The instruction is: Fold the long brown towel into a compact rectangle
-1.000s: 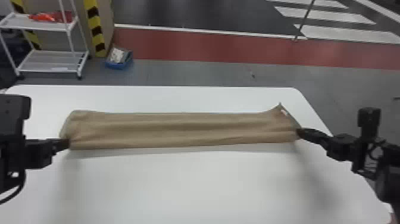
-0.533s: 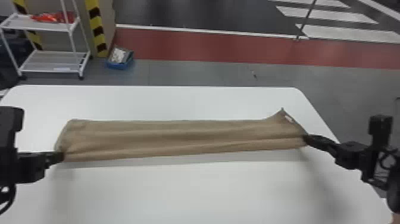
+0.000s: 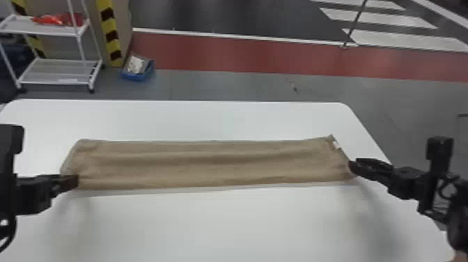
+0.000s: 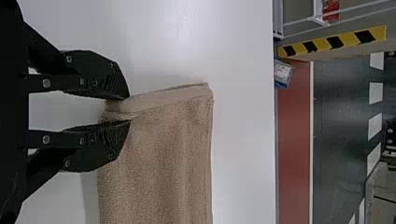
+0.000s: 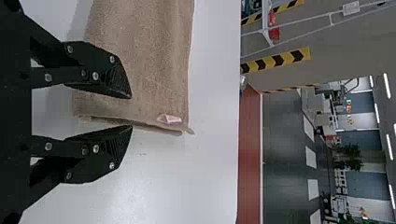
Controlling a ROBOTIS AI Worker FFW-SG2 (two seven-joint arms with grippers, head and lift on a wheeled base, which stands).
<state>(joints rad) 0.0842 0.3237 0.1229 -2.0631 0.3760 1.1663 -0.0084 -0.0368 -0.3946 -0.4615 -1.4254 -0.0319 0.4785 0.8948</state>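
Long brown cloth towel (image 3: 216,163): drawn nearer me. Black flat-fingered left gripper (image 4: 129,109), matching right gripper (image 5: 132,112): both parted at its ends; I judge it laid for the next fold.

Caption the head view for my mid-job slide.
Brown towel laid lengthwise across a white table, left gripper at one end, right gripper at the other.

The left hand (image 3: 78,181) and right hand (image 3: 350,166) are black, each with two flat, angular fingers (image 4: 105,70) that taper at the end and have fine ridges on the inner faces. Round silvery screws (image 5: 95,75) dot the finger sides, and slim black bars (image 4: 53,83) join them to a dark body. Behind the right hand come a boxy black wrist (image 3: 405,183), an upright block (image 3: 440,149) and a thin looped black cable (image 3: 441,190).
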